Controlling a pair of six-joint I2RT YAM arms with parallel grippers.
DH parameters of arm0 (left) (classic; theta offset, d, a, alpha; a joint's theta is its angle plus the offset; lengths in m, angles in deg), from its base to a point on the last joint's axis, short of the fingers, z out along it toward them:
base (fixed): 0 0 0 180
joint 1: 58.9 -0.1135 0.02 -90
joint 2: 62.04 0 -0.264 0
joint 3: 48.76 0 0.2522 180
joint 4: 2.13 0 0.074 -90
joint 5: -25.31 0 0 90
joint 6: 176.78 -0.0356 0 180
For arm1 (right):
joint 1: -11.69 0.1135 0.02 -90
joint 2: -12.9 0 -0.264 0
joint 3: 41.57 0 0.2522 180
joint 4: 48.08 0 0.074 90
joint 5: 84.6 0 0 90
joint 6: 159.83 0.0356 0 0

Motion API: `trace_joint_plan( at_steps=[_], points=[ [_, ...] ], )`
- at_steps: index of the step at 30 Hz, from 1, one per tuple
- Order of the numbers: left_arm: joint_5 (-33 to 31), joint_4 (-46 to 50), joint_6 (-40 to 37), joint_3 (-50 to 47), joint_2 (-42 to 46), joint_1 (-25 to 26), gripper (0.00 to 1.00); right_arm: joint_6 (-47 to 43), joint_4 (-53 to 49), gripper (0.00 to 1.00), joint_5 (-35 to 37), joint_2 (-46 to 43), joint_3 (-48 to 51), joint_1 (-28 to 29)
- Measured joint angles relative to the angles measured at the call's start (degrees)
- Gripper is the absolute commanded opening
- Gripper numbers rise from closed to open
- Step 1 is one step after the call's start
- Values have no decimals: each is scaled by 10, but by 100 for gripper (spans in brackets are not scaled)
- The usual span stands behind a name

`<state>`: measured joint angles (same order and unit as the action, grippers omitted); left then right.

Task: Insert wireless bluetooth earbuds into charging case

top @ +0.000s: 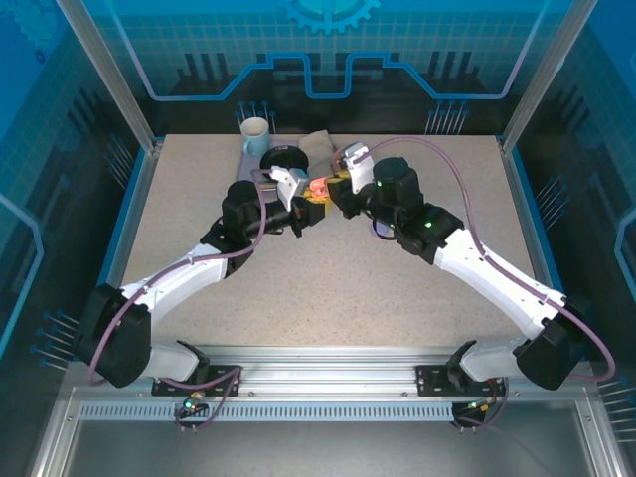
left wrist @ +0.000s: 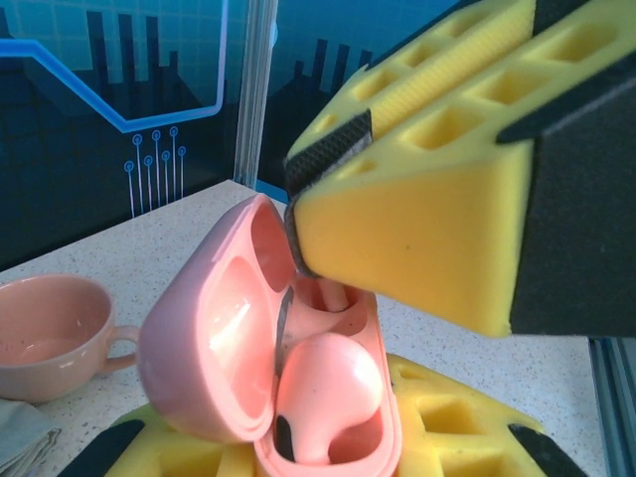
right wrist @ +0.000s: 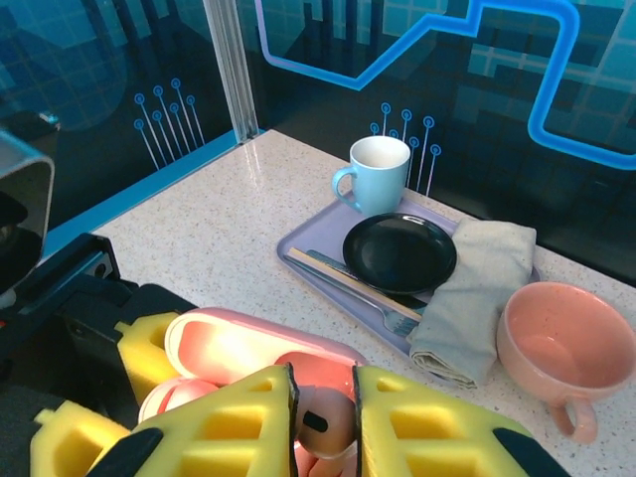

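over the far middle of the table [top: 328, 298], the left jaws clamp the open pink charging case [left wrist: 199, 338], one coral-pink earbud [left wrist: 323, 393] seated inside; the right jaws pinch a second coral-pink earbud [right wrist: 323, 422] at its opening. beyond stands a pink cup [right wrist: 566, 343].

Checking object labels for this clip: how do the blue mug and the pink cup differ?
The blue mug is tall and narrow; the pink cup is wide and low. The blue mug stands on the lilac tray, next to the black plate; the pink cup sits off the tray on the table, beside the folded cloth. Both are upright, look empty and have one handle.
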<state>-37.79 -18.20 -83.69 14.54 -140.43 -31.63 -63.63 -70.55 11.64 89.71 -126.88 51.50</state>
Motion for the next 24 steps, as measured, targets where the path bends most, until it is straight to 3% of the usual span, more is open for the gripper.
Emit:
trace_joint_plan(
  at_steps=[6,24],
  points=[
    [0,1,0,6,-1,0,0,-25,-7,20,8,-1,0,12],
    [0,-9,0,6,-4,0,0,38,-23,51,-5,-4,-13,1]
  ],
)
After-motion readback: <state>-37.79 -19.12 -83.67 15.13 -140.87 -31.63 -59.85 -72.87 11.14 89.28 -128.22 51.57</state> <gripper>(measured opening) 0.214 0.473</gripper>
